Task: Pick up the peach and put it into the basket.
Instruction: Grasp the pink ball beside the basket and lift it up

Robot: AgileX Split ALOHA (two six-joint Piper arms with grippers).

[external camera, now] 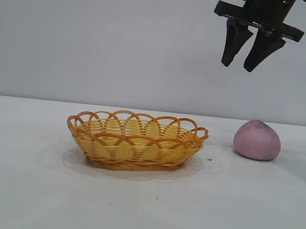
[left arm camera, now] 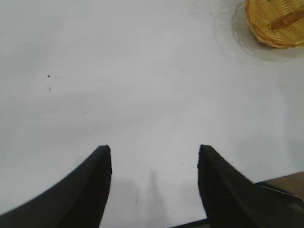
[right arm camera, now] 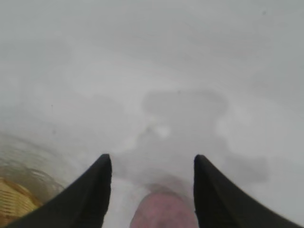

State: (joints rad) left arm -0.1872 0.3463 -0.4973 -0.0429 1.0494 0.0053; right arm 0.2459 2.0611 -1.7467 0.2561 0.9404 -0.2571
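The pink-mauve peach [external camera: 257, 140] rests on the white table to the right of the yellow wicker basket [external camera: 136, 140]. My right gripper [external camera: 238, 66] hangs high above the table, a little left of the peach, open with nothing between its fingers. In the right wrist view the peach [right arm camera: 164, 211] shows far below, between the open fingers of the right gripper [right arm camera: 152, 159], and the basket's edge [right arm camera: 14, 202] lies off to one side. The left gripper [left arm camera: 154, 149] is open over bare table, with the basket [left arm camera: 278, 21] far off at a corner of its view. The left arm is outside the exterior view.
The white table [external camera: 25, 188] spreads wide around the basket and the peach. A plain grey wall [external camera: 95, 37] stands behind. A faint ring mark surrounds the basket's foot.
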